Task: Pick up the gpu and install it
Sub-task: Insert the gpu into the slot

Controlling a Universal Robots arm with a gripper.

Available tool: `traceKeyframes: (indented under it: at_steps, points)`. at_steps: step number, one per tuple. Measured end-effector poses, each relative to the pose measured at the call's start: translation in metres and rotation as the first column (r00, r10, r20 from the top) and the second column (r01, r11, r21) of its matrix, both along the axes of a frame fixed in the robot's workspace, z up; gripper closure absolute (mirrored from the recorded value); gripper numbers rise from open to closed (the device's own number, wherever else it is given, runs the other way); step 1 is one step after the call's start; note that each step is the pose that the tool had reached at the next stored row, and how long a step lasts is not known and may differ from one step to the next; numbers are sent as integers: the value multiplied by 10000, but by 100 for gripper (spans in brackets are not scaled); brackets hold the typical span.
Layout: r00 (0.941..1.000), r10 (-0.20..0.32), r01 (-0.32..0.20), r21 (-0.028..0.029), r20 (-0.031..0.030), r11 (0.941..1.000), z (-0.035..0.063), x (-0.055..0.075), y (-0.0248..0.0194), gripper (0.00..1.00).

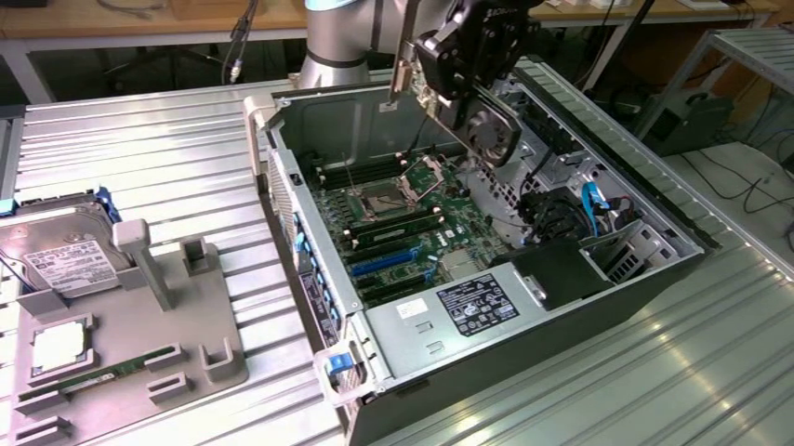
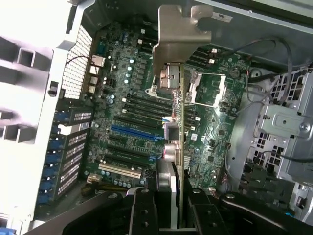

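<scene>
The gpu (image 1: 486, 128) hangs upright over the far end of the open computer case (image 1: 288, 200). Its black round fan faces the exterior view's right, and its silver end bracket (image 1: 400, 67) is at the card's upper left. My gripper (image 1: 462, 82) is shut on the card's top edge. In the wrist view the gpu (image 2: 180, 132) appears edge-on between my black fingers (image 2: 145, 208), with the bracket (image 2: 178, 36) at its far end. Below it lies the green motherboard (image 2: 137, 107). The blue expansion slot (image 2: 134, 131) is off to one side of the card.
A grey fixture tray (image 1: 174, 325) at the exterior view's left holds a hard drive (image 1: 69, 262), a processor (image 1: 56, 348) and a memory stick (image 1: 110, 374). Inside the case sit the power supply (image 1: 478, 302) and blue cables (image 1: 593, 206) near the drive bays.
</scene>
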State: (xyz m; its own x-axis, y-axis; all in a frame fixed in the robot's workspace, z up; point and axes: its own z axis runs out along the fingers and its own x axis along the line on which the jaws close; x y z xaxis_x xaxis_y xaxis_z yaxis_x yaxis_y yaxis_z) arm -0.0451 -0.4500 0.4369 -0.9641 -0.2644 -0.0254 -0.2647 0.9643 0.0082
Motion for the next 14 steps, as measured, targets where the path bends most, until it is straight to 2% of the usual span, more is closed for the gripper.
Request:
traceKeyframes:
  at_steps: [6, 8, 12, 14]
  points:
    - [9949, 1006, -1006, 0, 0, 9949, 0, 0, 0, 72]
    - [9855, 1696, -1696, 0, 0, 9855, 0, 0, 0, 72]
    - [9691, 2468, -2468, 0, 0, 9691, 0, 0, 0, 72]
    - [9589, 2838, -2838, 0, 0, 9589, 0, 0, 0, 72]
